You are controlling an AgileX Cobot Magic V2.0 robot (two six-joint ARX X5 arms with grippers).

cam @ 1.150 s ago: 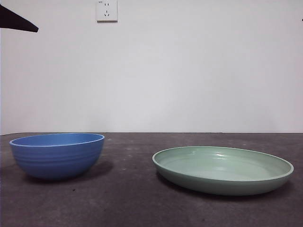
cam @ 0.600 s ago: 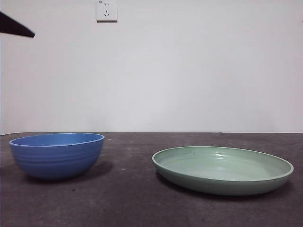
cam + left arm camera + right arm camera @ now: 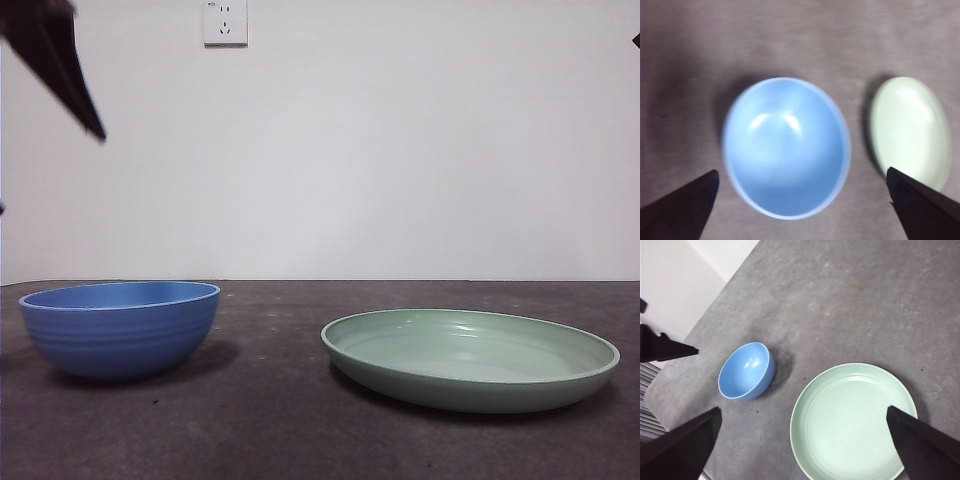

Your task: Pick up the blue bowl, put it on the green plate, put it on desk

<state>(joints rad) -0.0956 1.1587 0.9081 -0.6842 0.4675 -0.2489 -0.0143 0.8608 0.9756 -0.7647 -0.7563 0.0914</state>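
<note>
White wall with a socket plate (image 3: 225,22) backs the desk (image 3: 280,420), a dark grey-brown matte top that spans the front view. Directly beneath the left gripper (image 3: 800,200) sits the blue bowl (image 3: 786,147), upright on the desk, its hollow facing the wrist camera and lying between the two black jaws, which are spread wide and clear of its rim. That gripper hangs well above the bowl, gripping nothing; in the front view it shows as a dark slanted tip (image 3: 55,60) at the upper corner, high over the bowl (image 3: 120,328). Beyond one jaw, just past the bowl's side, lies the green plate (image 3: 910,131), apart from the bowl with bare desk between them. The right gripper (image 3: 805,445) waits high above the desk, its jaws parted and empty, with the green plate (image 3: 854,421) below and between them and the blue bowl (image 3: 746,371) off to one side, near but not touching the plate. From the front, the plate (image 3: 470,358) rests flat on the desk.
</note>
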